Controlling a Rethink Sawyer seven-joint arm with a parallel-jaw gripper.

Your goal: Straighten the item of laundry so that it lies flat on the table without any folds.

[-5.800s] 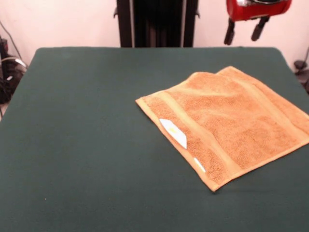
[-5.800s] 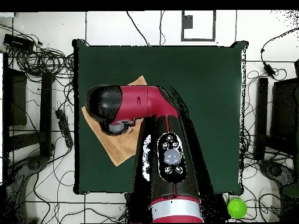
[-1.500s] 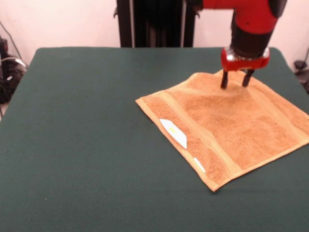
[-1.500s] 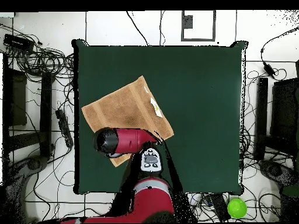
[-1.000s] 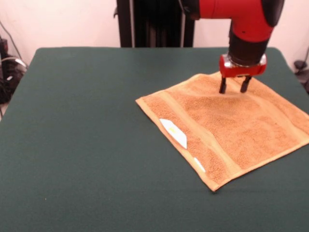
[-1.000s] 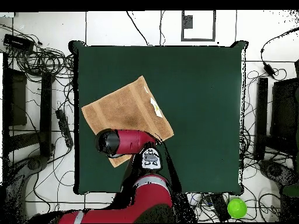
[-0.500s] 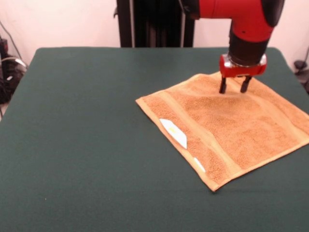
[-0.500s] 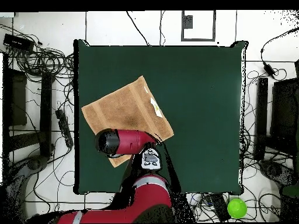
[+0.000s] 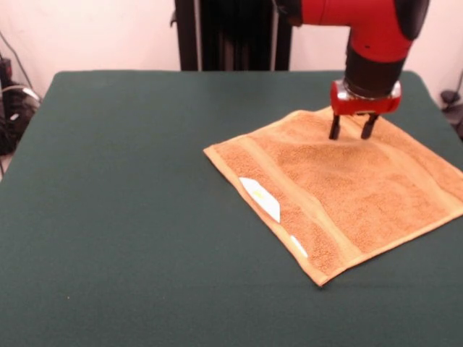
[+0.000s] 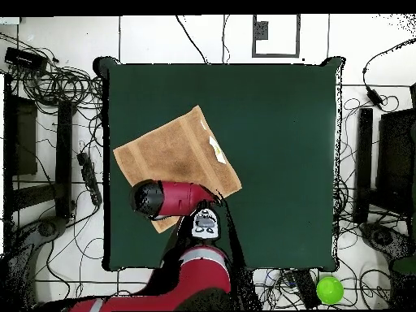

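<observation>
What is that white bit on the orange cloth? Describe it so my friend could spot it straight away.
Start at the big dark green table and find the orange-tan towel lying on it, under the red arm's gripper. Along the towel's hem that faces the bare middle of the table lies a white label, the larger of two there; the smaller label sits nearer the camera.

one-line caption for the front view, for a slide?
Open pincer poised at the far corner of an orange towel on the green table.
</observation>
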